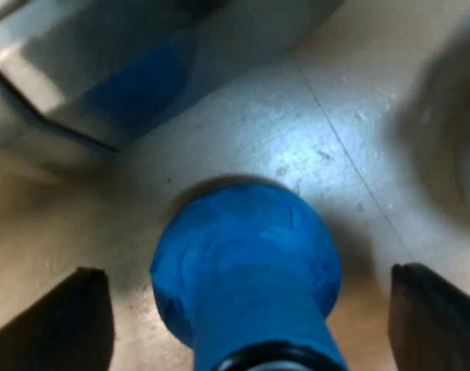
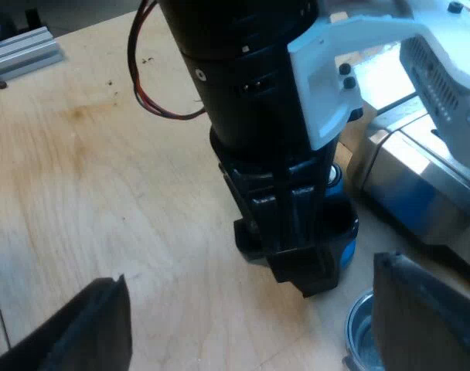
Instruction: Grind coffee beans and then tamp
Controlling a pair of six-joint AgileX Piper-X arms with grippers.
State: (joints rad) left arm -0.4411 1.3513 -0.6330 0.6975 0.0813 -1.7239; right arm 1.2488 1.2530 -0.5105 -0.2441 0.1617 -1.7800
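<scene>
Fingers [image 1: 53, 321] of left gripper [image 1: 250, 317] spread wide either side of blue tamper [image 1: 246, 263], not touching it. Tamper stands on bench [image 1: 351, 93] beside espresso machine [image 1: 103, 69]; right gripper [image 2: 246, 309] gapes wide, empty.

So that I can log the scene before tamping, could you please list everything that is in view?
Table: one, light wood, under everything else.
Espresso machine: one, silver metal, on the table.
Tamper: one, blue, on the table close beside the machine.
Round metal rim: one, silver, on the table near the machine; I cannot tell what it belongs to.
Metal rail: one, grey, at an edge of the table, far from the tamper.
Left gripper: one, black fingers open on either side of the tamper, not touching it.
Right gripper: one, black fingers open, holding nothing, pointed toward the tamper.
</scene>
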